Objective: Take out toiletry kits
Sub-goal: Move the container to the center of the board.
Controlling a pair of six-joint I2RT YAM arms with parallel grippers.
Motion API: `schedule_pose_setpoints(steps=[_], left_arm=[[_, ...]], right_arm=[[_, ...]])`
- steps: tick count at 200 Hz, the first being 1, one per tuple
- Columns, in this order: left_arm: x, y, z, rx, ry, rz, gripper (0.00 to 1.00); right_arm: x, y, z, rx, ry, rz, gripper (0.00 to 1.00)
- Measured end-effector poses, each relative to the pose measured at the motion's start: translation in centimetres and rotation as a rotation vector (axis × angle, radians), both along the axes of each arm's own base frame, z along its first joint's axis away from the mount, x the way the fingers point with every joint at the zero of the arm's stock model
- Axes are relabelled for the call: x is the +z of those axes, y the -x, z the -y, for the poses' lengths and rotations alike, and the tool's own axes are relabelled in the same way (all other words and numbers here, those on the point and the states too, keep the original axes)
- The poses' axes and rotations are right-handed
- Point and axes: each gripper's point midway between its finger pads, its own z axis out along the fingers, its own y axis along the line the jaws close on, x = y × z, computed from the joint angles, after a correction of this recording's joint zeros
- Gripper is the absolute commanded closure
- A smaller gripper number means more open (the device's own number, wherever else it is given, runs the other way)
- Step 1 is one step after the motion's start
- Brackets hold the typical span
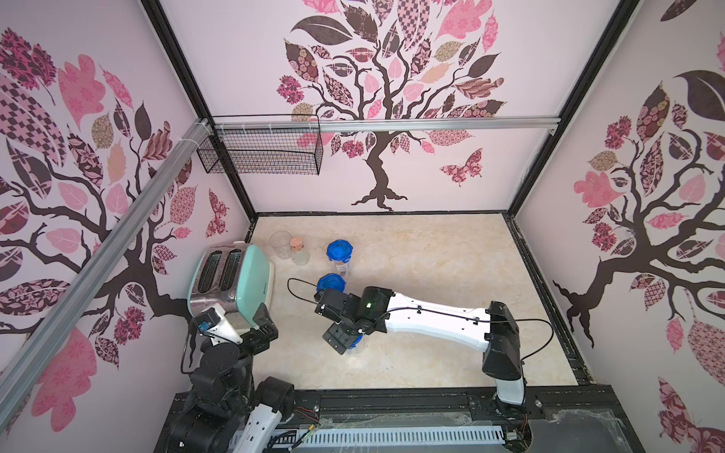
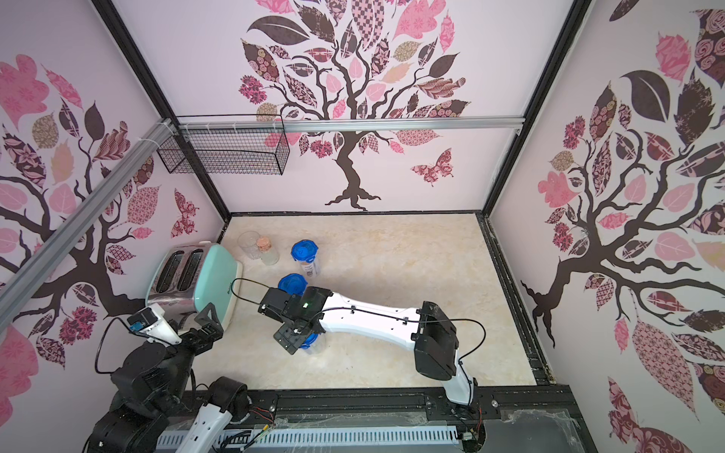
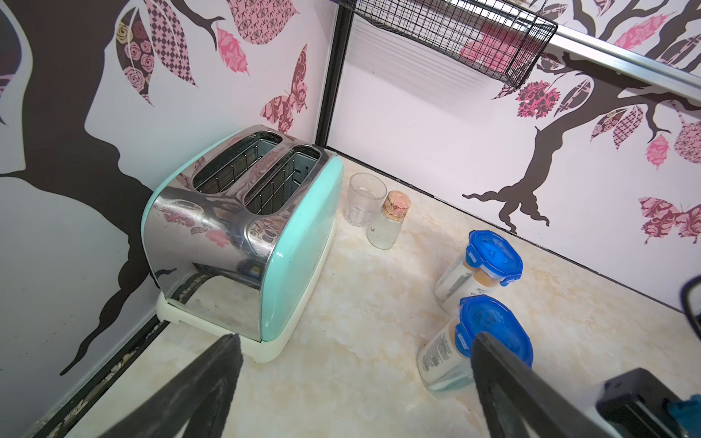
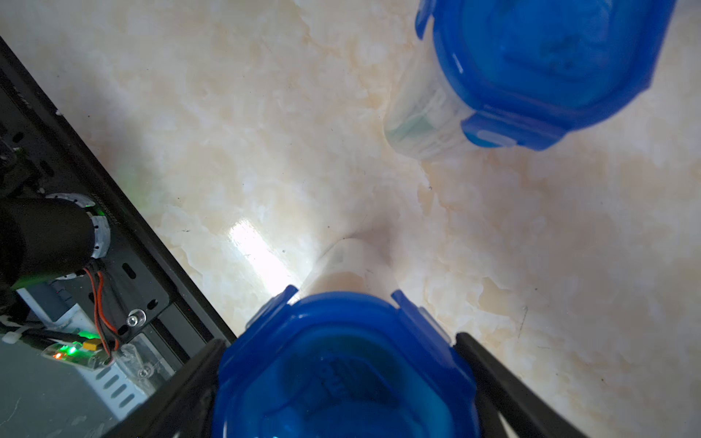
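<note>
While straddling the blue lid (image 4: 341,371) of a canister (image 4: 343,265) with the right gripper (image 4: 339,341), cannot tell whether clamped or merely beside; holds the left gripper (image 3: 355,340) wide; past its jaws, sees two more lidded canisters (image 3: 489,316) holding toiletry kits (image 3: 457,277): white printed bottles, tan caps.

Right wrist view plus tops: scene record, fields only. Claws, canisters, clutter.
right claw: astride the blue lid of the near canister; contact unclear
left claw: open, empty, beside the toaster
other canisters: middle canister and far canister, both upright
lids: on all three
taken out: nothing yet; pale contents show through the canister walls
clutter: glass tumbler, cork-stoppered jar, wire basket on the back wall
</note>
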Motion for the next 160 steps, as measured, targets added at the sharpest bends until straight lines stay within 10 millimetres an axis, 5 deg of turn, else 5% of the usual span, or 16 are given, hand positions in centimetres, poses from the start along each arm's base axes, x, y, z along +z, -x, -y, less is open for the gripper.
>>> schedule_pose_setpoints(steps=[96, 160], left_arm=[[0.0, -0.1, 0.2, -0.015, -0.009, -0.004, 0.02], [0.0, -0.2, 0.4, -0.025, -0.007, -0.003, 0.02]], right_arm=[[-0.5, -10.9, 14.7, -0.404, -0.082, -0.041, 0.11], [-0.5, -15.1, 20.0, -0.563, -0.119, -0.045, 0.11]])
